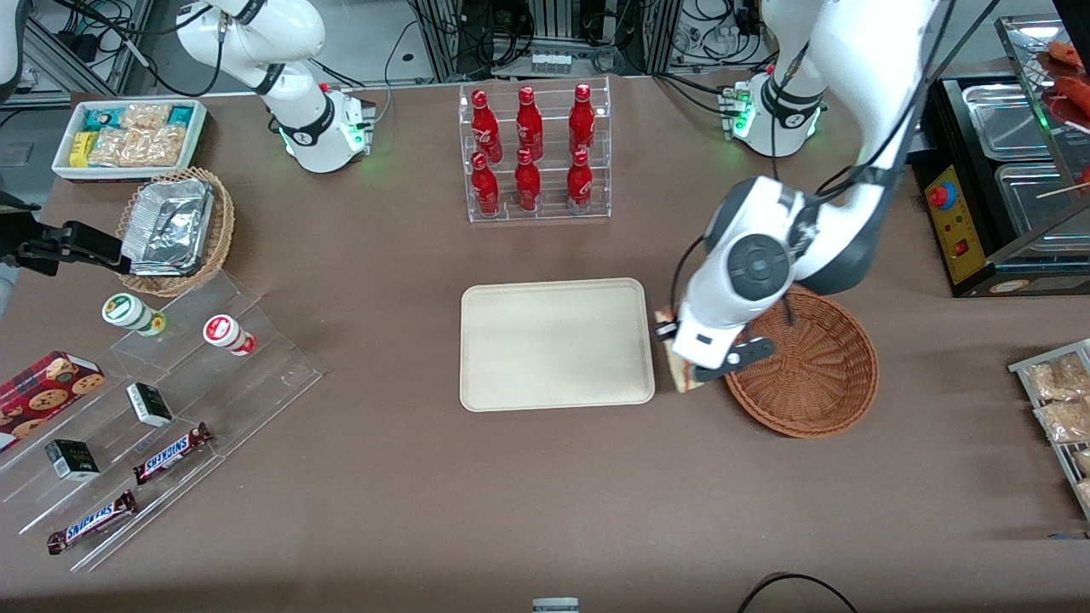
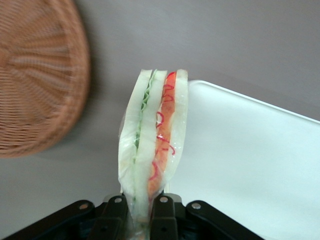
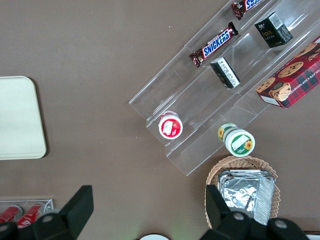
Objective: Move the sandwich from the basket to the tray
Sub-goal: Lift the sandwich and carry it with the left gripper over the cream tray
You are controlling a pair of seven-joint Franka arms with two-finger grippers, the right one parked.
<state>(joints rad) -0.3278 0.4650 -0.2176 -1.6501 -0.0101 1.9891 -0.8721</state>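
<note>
My gripper (image 1: 681,358) hangs above the table in the gap between the basket (image 1: 817,375) and the tray (image 1: 553,345), shut on the sandwich (image 1: 679,372). In the left wrist view the sandwich (image 2: 152,142) stands on edge between the two fingers (image 2: 166,212), a wrapped wedge of pale bread with green and red-orange layers showing. The reddish-brown wicker basket (image 2: 35,75) lies beside it and holds nothing that I can see. The cream tray (image 2: 250,165) lies on the sandwich's other flank, bare. The arm hides part of the basket's rim in the front view.
A clear rack of red bottles (image 1: 534,153) stands farther from the front camera than the tray. Toward the parked arm's end are a tan basket of foil containers (image 1: 174,226), a white snack bin (image 1: 128,136) and acrylic steps with snacks (image 1: 153,426). A display case (image 1: 1013,170) stands toward the working arm's end.
</note>
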